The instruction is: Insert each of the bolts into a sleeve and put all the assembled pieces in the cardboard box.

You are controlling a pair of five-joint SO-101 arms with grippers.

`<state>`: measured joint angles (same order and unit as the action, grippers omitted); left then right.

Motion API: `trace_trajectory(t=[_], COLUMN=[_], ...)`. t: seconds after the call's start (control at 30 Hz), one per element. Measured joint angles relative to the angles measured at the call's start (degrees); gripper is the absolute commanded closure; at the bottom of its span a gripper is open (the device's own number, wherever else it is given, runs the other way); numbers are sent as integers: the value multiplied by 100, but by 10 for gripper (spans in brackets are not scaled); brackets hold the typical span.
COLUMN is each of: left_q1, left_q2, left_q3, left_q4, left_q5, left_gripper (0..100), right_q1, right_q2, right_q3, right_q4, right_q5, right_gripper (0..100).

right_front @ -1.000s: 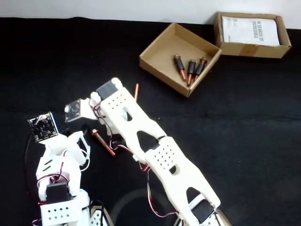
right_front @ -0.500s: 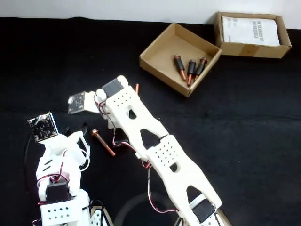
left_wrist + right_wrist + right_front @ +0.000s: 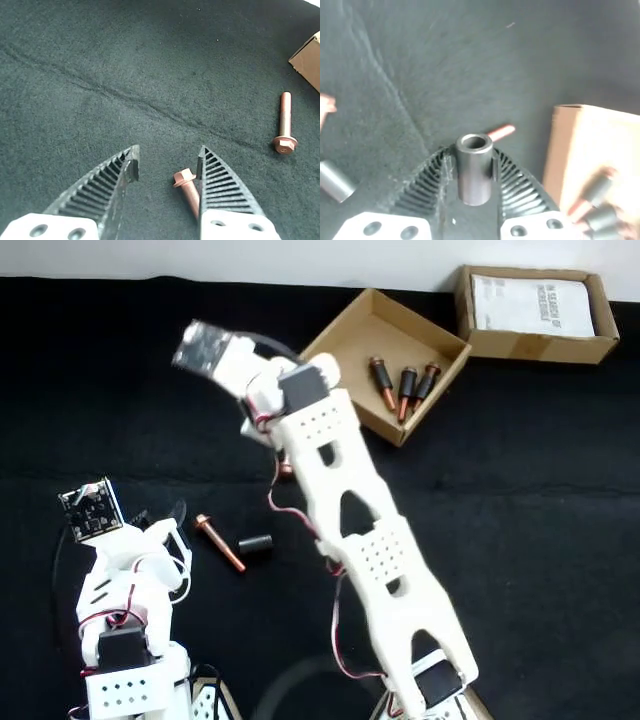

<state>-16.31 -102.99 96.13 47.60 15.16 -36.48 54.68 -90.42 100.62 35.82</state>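
Note:
My right gripper [image 3: 472, 157] is shut on a black sleeve [image 3: 474, 172], held upright above the mat. The right arm [image 3: 320, 440] stands raised just left of the open cardboard box [image 3: 330, 345], which holds three assembled pieces [image 3: 405, 385]. On the mat lie a copper bolt [image 3: 220, 542] and a second black sleeve [image 3: 255, 544] beside it. Another bolt [image 3: 285, 125] lies farther off, partly hidden under the right arm in the high view. My left gripper [image 3: 167, 161] is open low over the mat, with the near bolt's head [image 3: 185, 177] next to one finger.
A second cardboard box [image 3: 535, 315] with a printed sheet inside stands at the back right. Black mat covers the table, with open room to the right of the right arm. The box's wall [image 3: 570, 150] is close beside the held sleeve.
The right arm has lifted and swung away toward the cardboard box with the sleeve in its gripper, uncovering the second sleeve on the mat. The left arm has not moved.

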Motion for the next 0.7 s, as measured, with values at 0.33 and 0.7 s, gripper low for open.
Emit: trace_trajectory(t=[0.33,0.7], left_q1=[0,0], left_q2=[0,0], left_q3=[0,0], left_q4=[0,53], left_q5=[0,0], left_gripper=[801,803], right_q1=[607,2084], right_q2=[-3552,-7305], right_q3=[3165,6831], right_q4=[0,0], right_q5=[-457,-659], right_gripper=[991,991])
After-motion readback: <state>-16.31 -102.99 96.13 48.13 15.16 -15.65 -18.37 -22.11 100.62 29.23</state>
